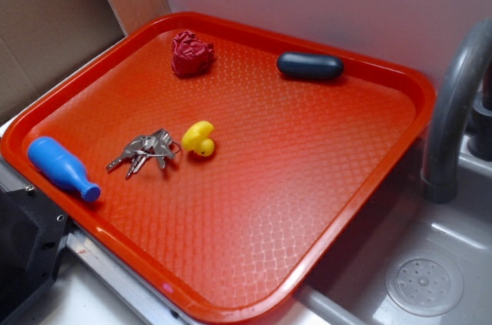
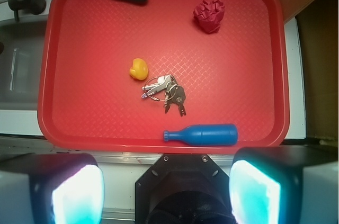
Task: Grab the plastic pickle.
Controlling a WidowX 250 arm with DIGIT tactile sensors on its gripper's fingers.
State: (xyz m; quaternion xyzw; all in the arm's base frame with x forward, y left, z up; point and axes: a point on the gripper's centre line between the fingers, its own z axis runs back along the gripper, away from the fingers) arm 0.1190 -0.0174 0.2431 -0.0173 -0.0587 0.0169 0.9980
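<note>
Five small things lie on the red tray (image 1: 361,210), each clear of the others. The plastic pickle (image 1: 310,66) rests on its side at the far edge of the tray, just beside the raised rim and near the wall. Its long axis runs along that far rim; in the wrist view it lies almost level across the picture, one rounded end toward the sink side and the other toward the dark red crumpled wad (image 1: 191,54), which sits well apart from it along the same far edge. Near the middle of the tray a small yellow toy duck (image 1: 199,139) sits just beside a bunch of keys (image 1: 146,150) on a ring; whether they touch cannot be told. A bright blue bottle-shaped pin (image 1: 62,168) lies on its side along the near rim, its narrow neck pointing toward the sink side.

The gripper (image 2: 167,192) shows only in the wrist view, at the bottom of the picture, off the near rim of the tray and well apart from the pickle. Its two fingers (image 2: 74,189) stand wide apart with nothing between them. A grey tap (image 1: 453,110) and sink basin (image 1: 430,263) stand beside the tray.
</note>
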